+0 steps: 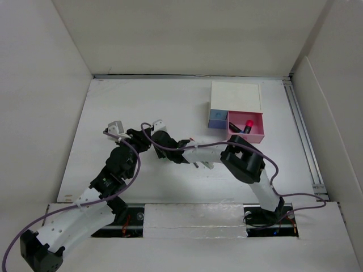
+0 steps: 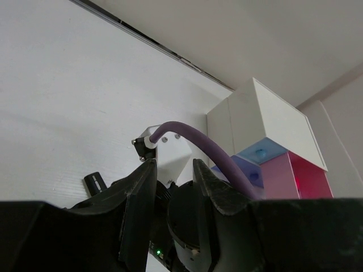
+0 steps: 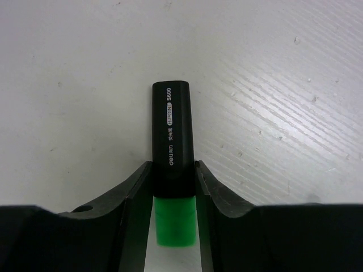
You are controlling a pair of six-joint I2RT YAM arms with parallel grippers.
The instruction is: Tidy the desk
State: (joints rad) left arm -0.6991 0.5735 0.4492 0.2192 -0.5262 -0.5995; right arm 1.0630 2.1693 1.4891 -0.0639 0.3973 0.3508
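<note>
A black highlighter (image 3: 172,130) with a green cap lies on the white desk (image 3: 85,68). My right gripper (image 3: 173,170) is shut on it, both fingers pressing its sides just above the cap. In the top view the right arm reaches left across the desk (image 1: 142,102), and its gripper (image 1: 156,139) hides the highlighter. My left gripper (image 1: 139,135) sits right beside it. In the left wrist view the left gripper (image 2: 173,167) is partly open with nothing held. The right arm's black wrist and purple cable (image 2: 210,150) show through the gap.
A small white drawer box (image 1: 235,96) stands at the back right. Its pink drawer (image 1: 256,136) is pulled open and holds a dark pen with a red tip (image 1: 248,123); a blue drawer (image 1: 217,119) is beside it. White walls enclose the desk.
</note>
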